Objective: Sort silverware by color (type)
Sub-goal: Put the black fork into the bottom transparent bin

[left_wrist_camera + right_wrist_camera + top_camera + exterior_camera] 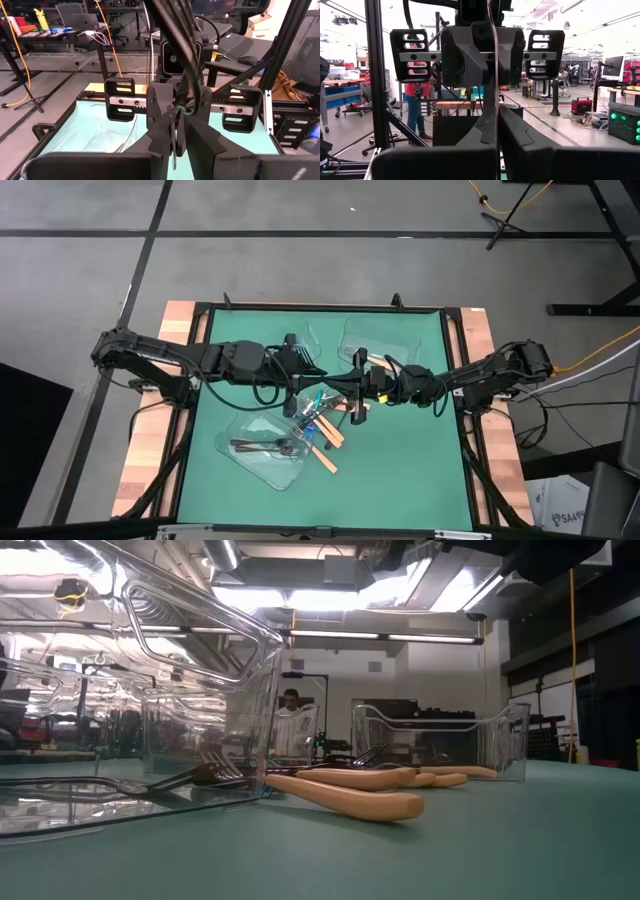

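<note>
Both grippers, left (318, 376) and right (357, 378), meet mid-frame at one dark utensil (174, 131), only the right clamped on it. Close the left and release the right before you move; remaining silverware (318, 430) sits lower-center.

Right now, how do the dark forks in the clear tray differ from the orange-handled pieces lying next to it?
Colour: the dark brown-black forks are dark all over, while the orange-handled utensils have pale orange handles.
Place: the dark brown-black forks lie inside the clear plastic rectangular tray, while the orange-handled utensils lie outside it, straight on the green mat.
Shared: both kinds are slim and lie flat.
</note>
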{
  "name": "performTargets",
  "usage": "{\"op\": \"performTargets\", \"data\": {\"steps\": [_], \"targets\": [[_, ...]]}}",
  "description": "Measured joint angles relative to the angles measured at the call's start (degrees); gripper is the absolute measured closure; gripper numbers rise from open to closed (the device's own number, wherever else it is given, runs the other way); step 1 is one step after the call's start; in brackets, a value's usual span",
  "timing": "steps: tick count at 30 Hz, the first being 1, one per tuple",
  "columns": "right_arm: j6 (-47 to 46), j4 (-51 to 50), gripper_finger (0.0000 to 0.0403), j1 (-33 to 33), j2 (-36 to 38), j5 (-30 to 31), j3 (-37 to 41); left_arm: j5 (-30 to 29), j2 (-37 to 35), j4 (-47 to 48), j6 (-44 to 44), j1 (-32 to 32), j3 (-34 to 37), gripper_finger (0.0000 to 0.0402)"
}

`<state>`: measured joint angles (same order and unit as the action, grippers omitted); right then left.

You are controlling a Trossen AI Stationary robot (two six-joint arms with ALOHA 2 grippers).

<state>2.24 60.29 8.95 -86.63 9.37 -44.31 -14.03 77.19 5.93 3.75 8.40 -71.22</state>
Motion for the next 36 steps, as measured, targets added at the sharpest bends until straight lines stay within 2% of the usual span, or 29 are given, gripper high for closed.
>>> {"op": "performTargets", "data": {"steps": [9, 24, 28, 36], "targets": [[0.04, 0.01, 0.0403, 0.01, 0.0, -0.1, -0.02, -0.02, 0.0, -0.12, 0.15, -0.02, 0.0, 0.0396], [-0.63, -0.57, 0.0399, 0.02, 0.0, 0.48, -0.02, -0.04, 0.0, 0.05, 0.15, -0.02, 0.0, 0.0399], [-1.77, -2.11, 0.0373, 0.02, 0.0, 0.49, -0.04, -0.04, 0.0, 0.14, 0.17, -0.02, 0.0, 0.04], [-4.87, -5.41, 0.0279, 0.02, 0.0, 0.5, -0.04, -0.04, 0.0, 0.06, 0.22, -0.01, 0.0, 0.0401]]}}
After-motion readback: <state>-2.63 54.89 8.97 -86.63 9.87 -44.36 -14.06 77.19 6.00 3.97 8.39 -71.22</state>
